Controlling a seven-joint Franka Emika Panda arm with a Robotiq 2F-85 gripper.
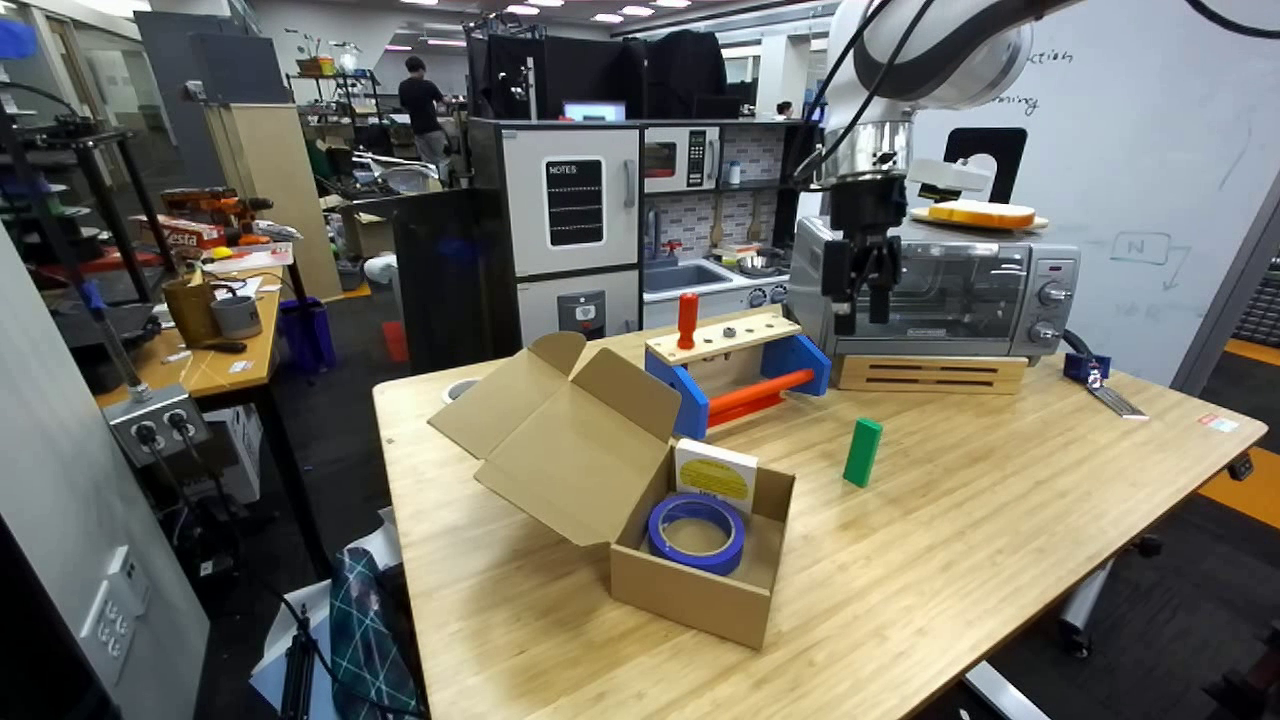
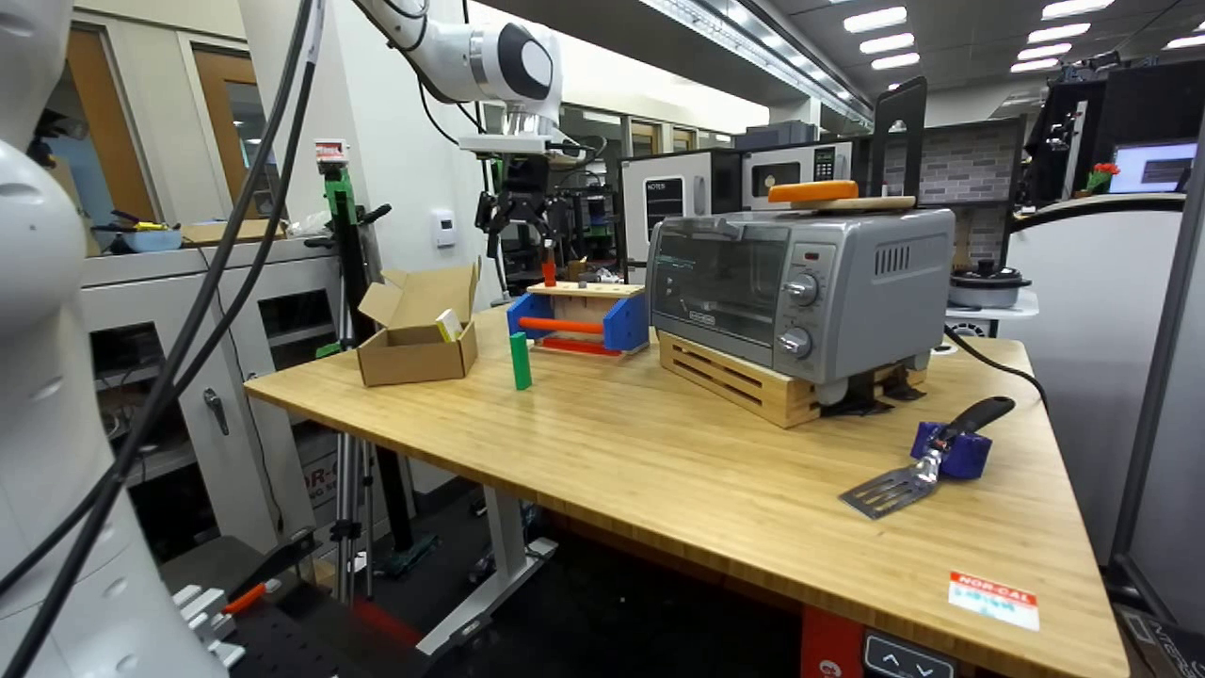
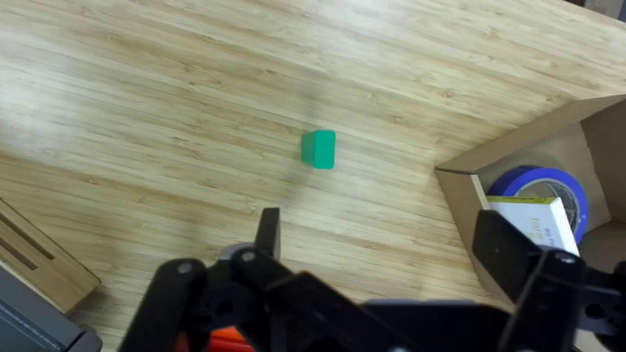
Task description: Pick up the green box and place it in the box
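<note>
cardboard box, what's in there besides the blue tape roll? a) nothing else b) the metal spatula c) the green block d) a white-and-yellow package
d, since in an exterior view a white-and-yellow package sits inside the cardboard box by the blue tape roll, while the green block stands outside it on the table.

smooth white rounded arm [image 2: 457,61] with dark trim [image 2: 511,55]; loose black cables [image 2: 115,478]; black claw [image 3: 381,232] with silvery screws [image 3: 248,256]
</note>
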